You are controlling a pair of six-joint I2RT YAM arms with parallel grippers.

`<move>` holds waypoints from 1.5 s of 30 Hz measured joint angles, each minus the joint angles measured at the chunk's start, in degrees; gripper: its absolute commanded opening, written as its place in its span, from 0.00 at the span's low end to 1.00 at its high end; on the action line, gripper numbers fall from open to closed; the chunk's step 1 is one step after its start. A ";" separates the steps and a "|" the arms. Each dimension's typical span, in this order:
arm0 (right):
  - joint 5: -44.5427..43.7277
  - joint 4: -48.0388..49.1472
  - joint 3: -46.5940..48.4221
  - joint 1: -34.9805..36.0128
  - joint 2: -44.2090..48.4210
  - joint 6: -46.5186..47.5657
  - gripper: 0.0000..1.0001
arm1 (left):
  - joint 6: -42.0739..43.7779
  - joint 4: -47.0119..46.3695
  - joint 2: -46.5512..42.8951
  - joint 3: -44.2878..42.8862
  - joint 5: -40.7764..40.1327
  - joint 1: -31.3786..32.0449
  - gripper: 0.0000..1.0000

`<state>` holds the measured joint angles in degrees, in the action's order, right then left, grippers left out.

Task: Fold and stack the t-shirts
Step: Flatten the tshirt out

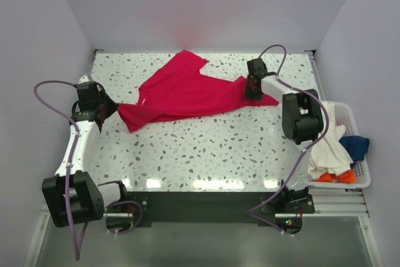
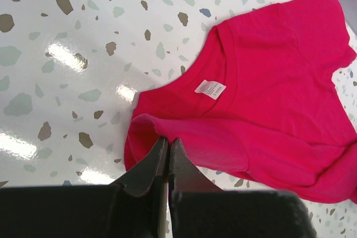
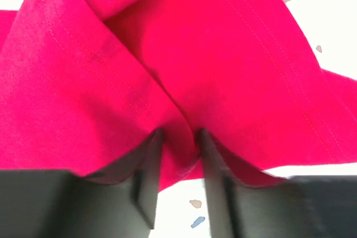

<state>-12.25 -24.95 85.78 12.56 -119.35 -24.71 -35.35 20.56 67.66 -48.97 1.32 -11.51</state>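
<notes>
- the crimson t-shirt (image 1: 187, 89) lies rumpled on the far half of the speckled surface (image 1: 206, 154), drawn out between both claws, with its neck label (image 2: 211, 88) facing up.
- the left claw (image 2: 168, 140) is pressed together on a thin rolled edge below the collar; the right claw (image 3: 178, 137) pinches a thick bunch of stitched cloth.
- risk: the left grip looks tip-only, so a hard pull apart could slip the cloth free.
- risk: the right claw seems to hold several layers, which could hide a fold when the shirt is spread.
- the cloth is a soft matte knit and the surface is glossy, so the shirt should slide easily.
- the cream shirt (image 1: 328, 154), blue shirt (image 1: 356, 146) and orange shirt (image 1: 337, 177) sit heaped in the white slatted basket (image 1: 364, 179).
</notes>
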 measured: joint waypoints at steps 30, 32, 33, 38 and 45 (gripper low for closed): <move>3.89 -16.70 2.69 -1.25 44.59 -2.58 0.00 | -2.12 7.41 -23.26 -5.88 4.94 -0.04 0.00; 3.85 -18.71 3.37 -1.27 48.61 -2.58 0.00 | -2.56 9.29 -26.23 -10.03 5.09 -0.04 0.00; 3.80 -19.65 3.67 -1.27 50.60 -2.60 0.00 | -2.73 9.92 -27.54 -12.39 5.16 -0.04 0.00; 3.02 -25.14 9.68 -1.29 55.67 -2.71 0.00 | -3.54 11.56 -29.92 -25.59 5.07 -0.07 0.00; 2.78 -24.76 21.62 -1.33 49.05 -2.71 0.00 | -7.17 0.28 -27.08 -27.98 5.99 -0.09 0.00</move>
<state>-9.47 -49.71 107.39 11.22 -70.30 -27.42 -42.52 20.84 40.58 -76.95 7.31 -11.60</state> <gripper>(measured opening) 0.028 0.036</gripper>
